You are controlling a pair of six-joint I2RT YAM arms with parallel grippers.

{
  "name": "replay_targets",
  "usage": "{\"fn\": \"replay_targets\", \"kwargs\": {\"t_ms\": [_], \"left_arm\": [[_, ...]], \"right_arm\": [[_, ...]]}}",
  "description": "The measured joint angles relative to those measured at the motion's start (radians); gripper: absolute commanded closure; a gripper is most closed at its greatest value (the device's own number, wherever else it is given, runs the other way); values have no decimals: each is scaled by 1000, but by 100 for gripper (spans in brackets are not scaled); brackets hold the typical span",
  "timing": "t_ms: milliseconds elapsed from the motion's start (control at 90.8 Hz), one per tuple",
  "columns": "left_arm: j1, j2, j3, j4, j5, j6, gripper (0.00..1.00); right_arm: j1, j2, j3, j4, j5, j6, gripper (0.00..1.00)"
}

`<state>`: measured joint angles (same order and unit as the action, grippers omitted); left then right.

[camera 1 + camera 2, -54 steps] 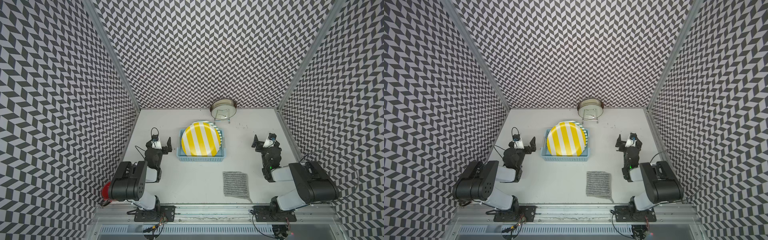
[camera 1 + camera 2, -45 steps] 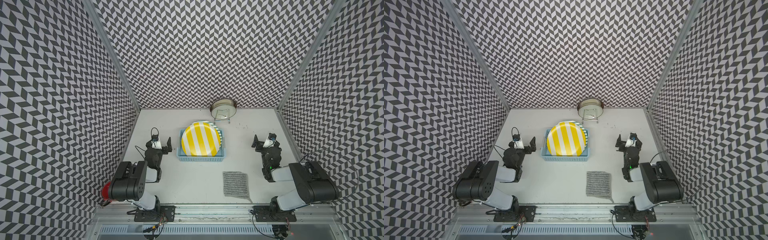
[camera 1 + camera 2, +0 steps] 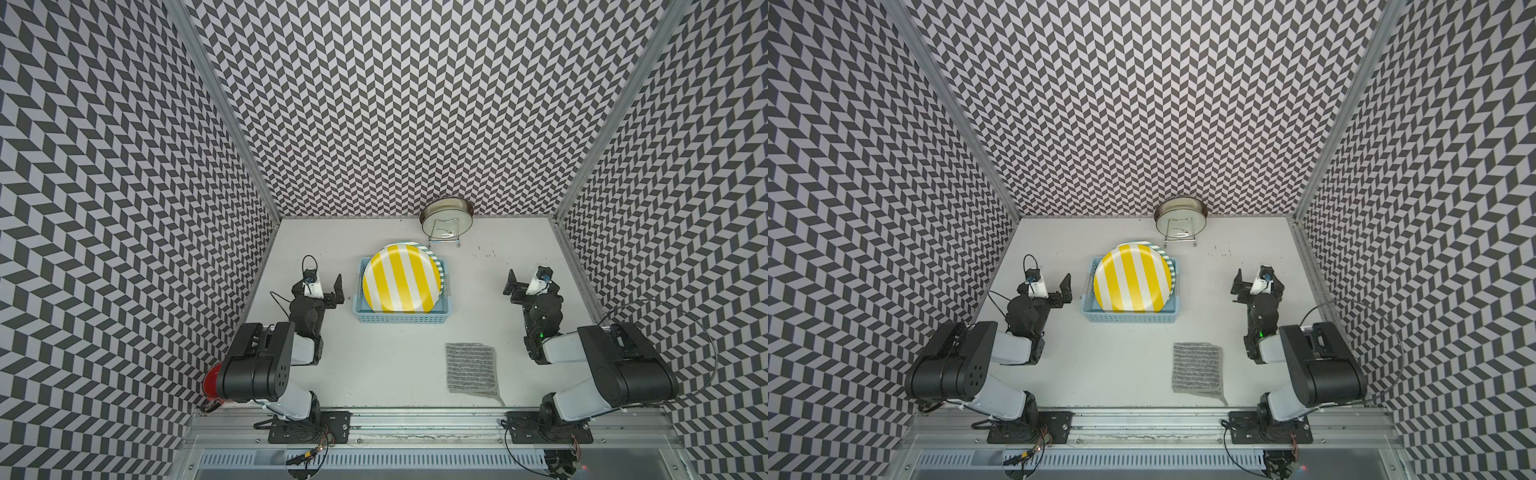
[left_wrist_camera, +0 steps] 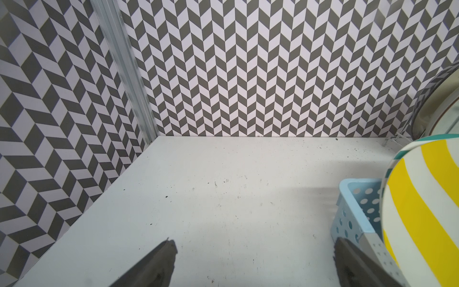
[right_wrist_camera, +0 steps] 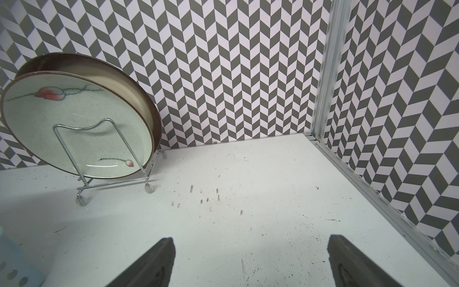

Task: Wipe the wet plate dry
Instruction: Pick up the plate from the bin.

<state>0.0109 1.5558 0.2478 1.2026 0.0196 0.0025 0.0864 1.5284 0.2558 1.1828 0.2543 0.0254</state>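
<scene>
Left hand (image 3: 325, 291) and right hand (image 3: 524, 287) gape wide, empty. The grey striped cloth (image 3: 471, 368) lies flat on the front-rail side of the right hand, nearer it; the yellow-striped round plate (image 3: 401, 278) stands beside the left.

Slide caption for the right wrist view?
Open right gripper above the scuffed table, facing a floral plate leaning in a wire stand.

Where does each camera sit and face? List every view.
Top views: high over the front rail, looking down and back; both arms, yellow plate, basket, cloth.
Left wrist: on left gripper, facing back-left corner; open fingertips show.
Right wrist: on right gripper, facing back-right corner; open fingertips, racked dish.
Shared: top and left wrist views show the yellow plate.
</scene>
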Motion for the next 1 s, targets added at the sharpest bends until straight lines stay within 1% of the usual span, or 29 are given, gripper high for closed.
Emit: {"fn": "replay_targets", "kwargs": {"t_ms": [595, 650, 683, 749, 815, 881, 947, 1003], "left_arm": [[0, -3, 0, -2, -1, 1, 0], [0, -28, 12, -48, -1, 3, 0], [0, -53, 39, -110, 0, 5, 0], [-2, -106, 137, -272, 5, 17, 0], [-4, -148, 265, -438, 13, 35, 0], [-4, -178, 394, -595, 17, 50, 0], [-4, -193, 513, -758, 39, 71, 0], [-4, -199, 589, -885, 71, 97, 0]], "right_arm": [[0, 0, 0, 0, 0, 0, 0], [12, -11, 0, -8, 15, -3, 0], [25, -33, 2, -29, 41, -7, 0], [68, -121, 37, -154, 121, 5, 0], [98, -224, 145, -370, 201, 113, 0], [107, -294, 276, -570, 251, 324, 0], [91, -336, 340, -680, 246, 504, 0], [60, -359, 342, -735, 177, 592, 0]]}}
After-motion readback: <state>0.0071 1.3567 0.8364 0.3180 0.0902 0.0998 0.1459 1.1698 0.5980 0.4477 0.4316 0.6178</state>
